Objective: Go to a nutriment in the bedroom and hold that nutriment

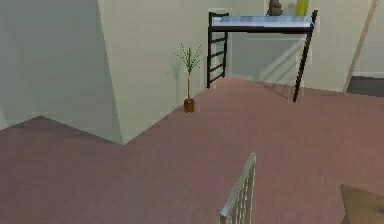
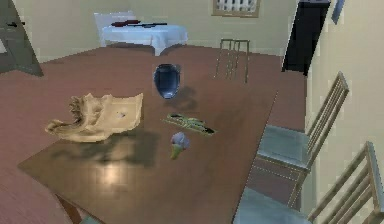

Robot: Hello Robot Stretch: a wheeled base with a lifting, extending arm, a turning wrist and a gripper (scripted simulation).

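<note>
Whether the gripper grips anything cannot be told; the likely slip is taking the small bluish ice cream cone on the brown wooden table (image 2: 235, 150) for something other than food; the black-framed loft bed (image 1: 262, 22) lies ahead.

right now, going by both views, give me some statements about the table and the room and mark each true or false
1. A blue rounded vessel stands on the brown table. True.
2. The potted plant stands on that table. False: it stands on the floor against the wall in the forward view.
3. A bed with a white cover stands beyond the table. True.
4. The tall black frame has no ladder. False: a ladder runs up its left end.
5. The chairs stand at the arm side view's left. False: they stand along the table's right side.
</note>
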